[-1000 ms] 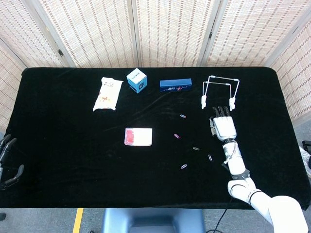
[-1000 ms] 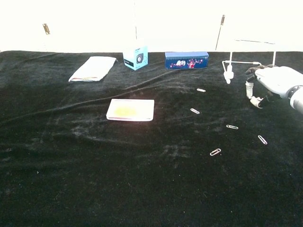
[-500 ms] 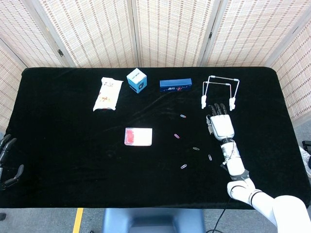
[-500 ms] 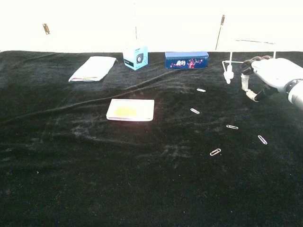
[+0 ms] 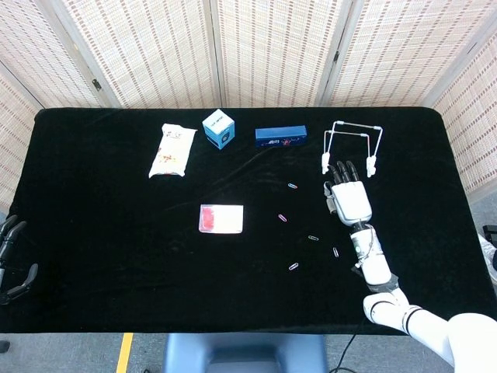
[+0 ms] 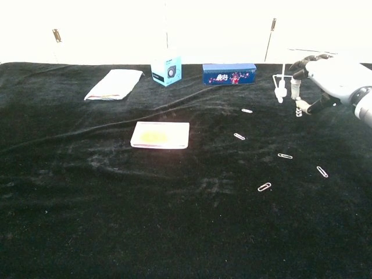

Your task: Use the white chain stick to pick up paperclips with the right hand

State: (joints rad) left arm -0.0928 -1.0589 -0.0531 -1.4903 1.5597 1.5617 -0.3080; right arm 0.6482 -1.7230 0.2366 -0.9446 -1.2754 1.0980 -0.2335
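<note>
We bring the right hand, fingers closed on the stick, up from the cloth.

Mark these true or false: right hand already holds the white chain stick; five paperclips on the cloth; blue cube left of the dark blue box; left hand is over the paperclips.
1. The right hand already holds the white chain stick. True.
2. Five paperclips lie on the cloth. True.
3. The blue cube sits left of the dark blue box. True.
4. The left hand is over the paperclips. False: it is at the table's far left edge, empty.
</note>
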